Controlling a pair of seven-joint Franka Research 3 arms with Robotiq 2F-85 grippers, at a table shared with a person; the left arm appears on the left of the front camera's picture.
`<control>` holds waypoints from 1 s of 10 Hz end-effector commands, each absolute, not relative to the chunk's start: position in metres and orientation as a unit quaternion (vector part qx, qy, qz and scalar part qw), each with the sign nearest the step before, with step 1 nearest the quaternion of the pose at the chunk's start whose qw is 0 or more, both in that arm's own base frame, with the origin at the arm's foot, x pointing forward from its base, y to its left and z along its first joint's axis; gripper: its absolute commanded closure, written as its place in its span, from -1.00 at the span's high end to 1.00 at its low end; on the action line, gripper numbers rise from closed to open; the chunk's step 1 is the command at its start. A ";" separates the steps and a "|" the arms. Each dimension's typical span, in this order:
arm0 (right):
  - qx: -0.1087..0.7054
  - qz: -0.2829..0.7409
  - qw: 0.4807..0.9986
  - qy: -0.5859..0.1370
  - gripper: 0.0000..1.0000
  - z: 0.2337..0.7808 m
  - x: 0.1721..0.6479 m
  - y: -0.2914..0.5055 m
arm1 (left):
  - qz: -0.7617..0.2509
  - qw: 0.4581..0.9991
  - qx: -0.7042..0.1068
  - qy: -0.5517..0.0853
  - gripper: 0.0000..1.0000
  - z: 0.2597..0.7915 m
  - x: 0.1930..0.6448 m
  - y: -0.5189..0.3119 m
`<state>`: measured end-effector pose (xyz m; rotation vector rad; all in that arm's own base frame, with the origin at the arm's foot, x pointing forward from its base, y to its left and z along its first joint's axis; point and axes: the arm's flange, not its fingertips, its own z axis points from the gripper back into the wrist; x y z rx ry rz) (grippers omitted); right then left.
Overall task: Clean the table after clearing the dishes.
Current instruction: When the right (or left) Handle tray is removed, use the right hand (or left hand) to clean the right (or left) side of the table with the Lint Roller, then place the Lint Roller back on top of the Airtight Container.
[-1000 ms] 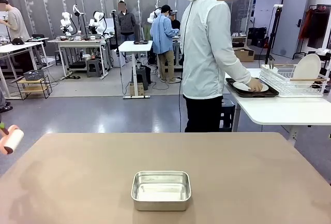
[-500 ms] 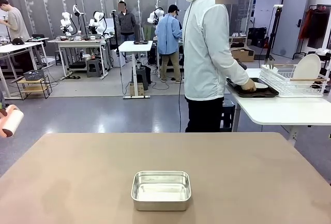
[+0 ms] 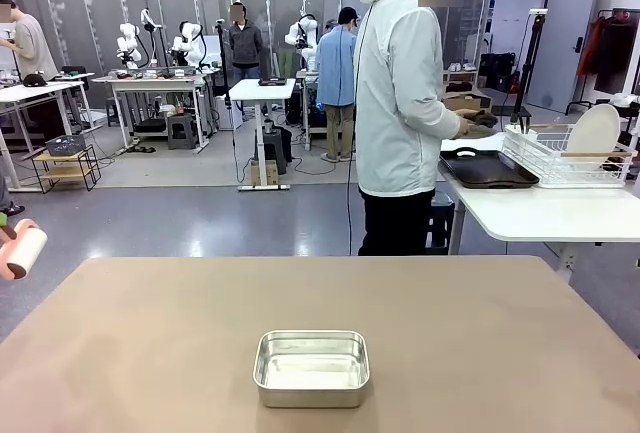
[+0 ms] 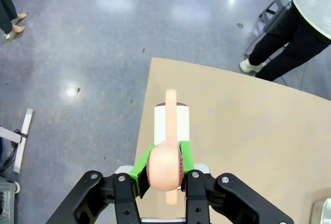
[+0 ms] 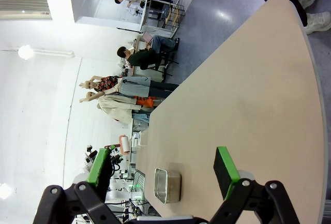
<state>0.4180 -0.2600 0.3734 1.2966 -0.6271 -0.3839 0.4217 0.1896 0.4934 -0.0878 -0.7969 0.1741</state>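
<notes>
The taupe table [image 3: 480, 333] carries a small steel pan [image 3: 311, 368] near its front middle. My left gripper [image 4: 164, 157] is shut on the pink handle of a lint roller [image 4: 171, 123], held over the table's [image 4: 248, 131] left corner; the roller [image 3: 22, 251] shows at the far left edge in the front view. My right gripper [image 5: 161, 164] stands open above the table [image 5: 248, 89], nothing between its fingers, with the pan [image 5: 166, 185] ahead of it. Of the dishes, a dark tray [image 3: 488, 169] lies on the white side table and a white plate [image 3: 593, 131] stands in the wire rack.
A person [image 3: 400, 103] in a light jacket stands at the far side, turned toward the white side table [image 3: 540, 215] with the wire rack [image 3: 560, 158]. The person's legs [image 4: 289, 43] are near the far table edge.
The person's hand has come off the dark tray, and the plate that lay on it is gone from it. The roller at the left edge has risen slightly.
</notes>
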 end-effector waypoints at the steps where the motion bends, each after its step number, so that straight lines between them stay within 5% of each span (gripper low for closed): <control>1: 0.590 -0.167 0.737 -0.284 1.00 0.376 0.416 -0.258 | 0.077 0.913 -0.042 -0.398 -0.53 0.499 0.423 0.193; 8: 0.590 -0.167 0.737 -0.284 1.00 0.376 0.416 -0.258 | 0.084 0.916 -0.042 -0.390 -0.53 0.496 0.423 0.190; 10: 0.590 -0.167 0.737 -0.284 1.00 0.376 0.416 -0.258 | -0.102 0.902 -0.073 -0.413 -0.53 0.527 0.422 0.125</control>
